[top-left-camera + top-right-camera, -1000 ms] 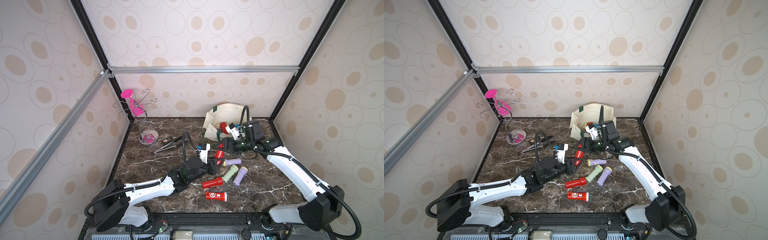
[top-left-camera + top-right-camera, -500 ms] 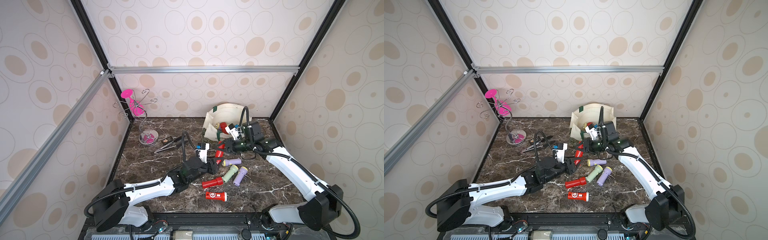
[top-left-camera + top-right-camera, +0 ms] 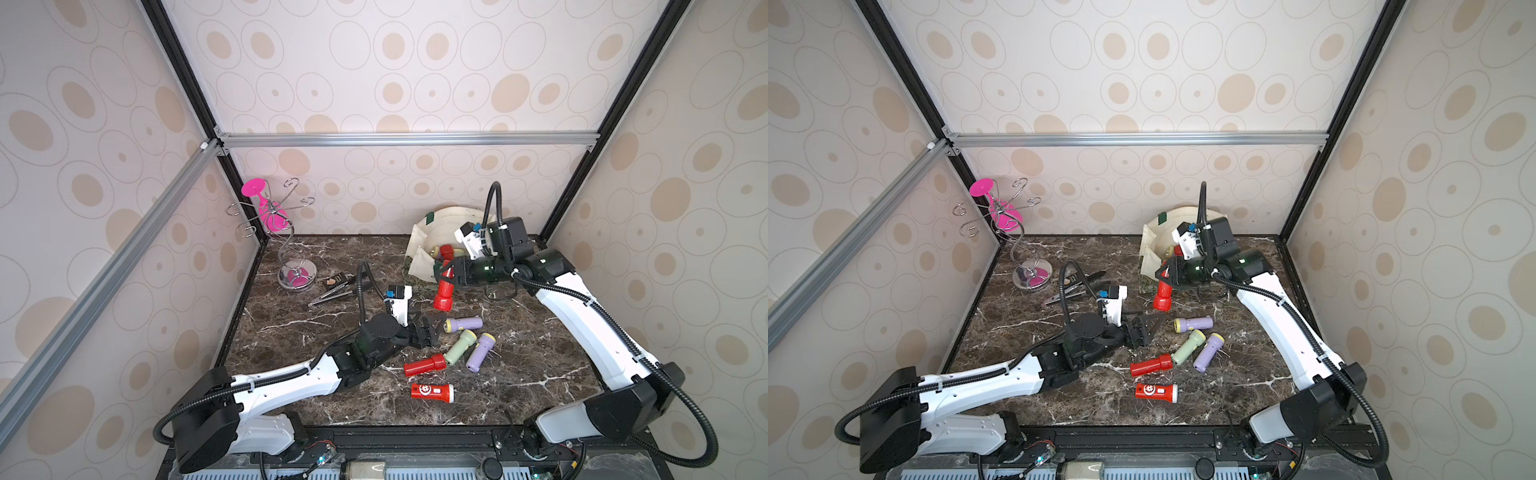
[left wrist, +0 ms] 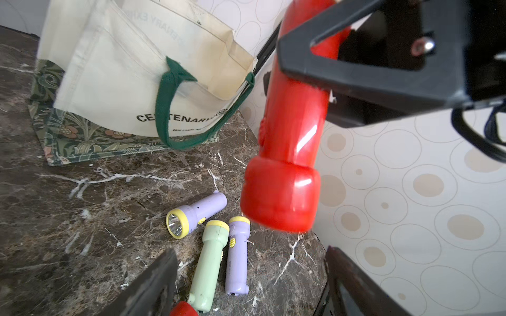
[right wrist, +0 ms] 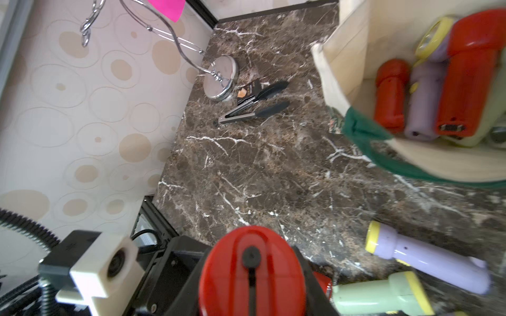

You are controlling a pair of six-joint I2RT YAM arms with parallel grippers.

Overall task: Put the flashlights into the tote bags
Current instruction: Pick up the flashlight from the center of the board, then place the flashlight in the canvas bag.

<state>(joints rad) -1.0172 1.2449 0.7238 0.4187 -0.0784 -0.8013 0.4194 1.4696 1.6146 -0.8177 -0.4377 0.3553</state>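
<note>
The handover is complete: the left gripper (image 3: 435, 330), at frame centre, has released and stands with jaws apart and empty, while the right gripper (image 3: 449, 272) is now clamped on the red flashlight (image 3: 443, 295), which hangs head-down just beside the tote bag (image 3: 419, 259), right of centre, so the carry into the bag should follow.

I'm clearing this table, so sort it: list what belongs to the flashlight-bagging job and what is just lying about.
Job: tote bag, red flashlight in the right gripper, green flashlight, lilac flashlights, loose red flashlights, flashlights in the bag.
Lying about: tongs, wire stand, pink glass.
</note>
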